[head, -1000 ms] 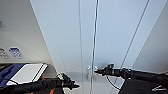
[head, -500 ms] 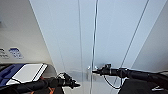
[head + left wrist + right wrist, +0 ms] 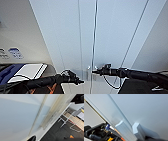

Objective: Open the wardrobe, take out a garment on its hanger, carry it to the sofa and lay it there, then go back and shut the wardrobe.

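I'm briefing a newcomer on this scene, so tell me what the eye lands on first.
The white wardrobe fills the head view, its two doors shut along a dark middle seam. Two dark arms reach toward that seam low in the view: the right hand sits at the small white handles, the left hand just below and beside them. In the right wrist view, the handles loom as two pale blocks.

An indoor room, furnished like a home or showroom: a tall white wardrobe (image 3: pixel 100 37) against a pale wall (image 3: pixel 20 37), dark wood-look flooring (image 3: pixel 55 132) below.
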### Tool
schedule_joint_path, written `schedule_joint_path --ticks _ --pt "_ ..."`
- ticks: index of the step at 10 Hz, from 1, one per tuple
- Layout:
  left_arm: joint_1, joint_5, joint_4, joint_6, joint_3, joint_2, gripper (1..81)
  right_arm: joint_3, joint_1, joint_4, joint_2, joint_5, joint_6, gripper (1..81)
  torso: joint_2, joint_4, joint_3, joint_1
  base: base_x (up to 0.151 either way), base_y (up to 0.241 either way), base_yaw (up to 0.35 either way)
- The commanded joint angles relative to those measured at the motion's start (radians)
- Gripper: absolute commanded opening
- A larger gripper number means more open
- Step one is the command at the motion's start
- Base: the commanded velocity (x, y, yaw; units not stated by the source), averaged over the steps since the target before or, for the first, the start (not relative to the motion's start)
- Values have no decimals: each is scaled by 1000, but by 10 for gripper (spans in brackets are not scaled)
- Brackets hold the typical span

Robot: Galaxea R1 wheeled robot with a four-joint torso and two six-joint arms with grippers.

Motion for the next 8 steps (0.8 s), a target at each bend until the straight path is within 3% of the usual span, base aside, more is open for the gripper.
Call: schedule_joint_path --ticks 1,8 --pt "-147 18 -15 -1 -56 58 811 59 149 1 29 5 4 811 0 0 0 0 0 0 0" --pt "-184 18 -10 -1 -225 236 811 53 147 1 29 5 9 811 0 0 0 0 0 0 0"
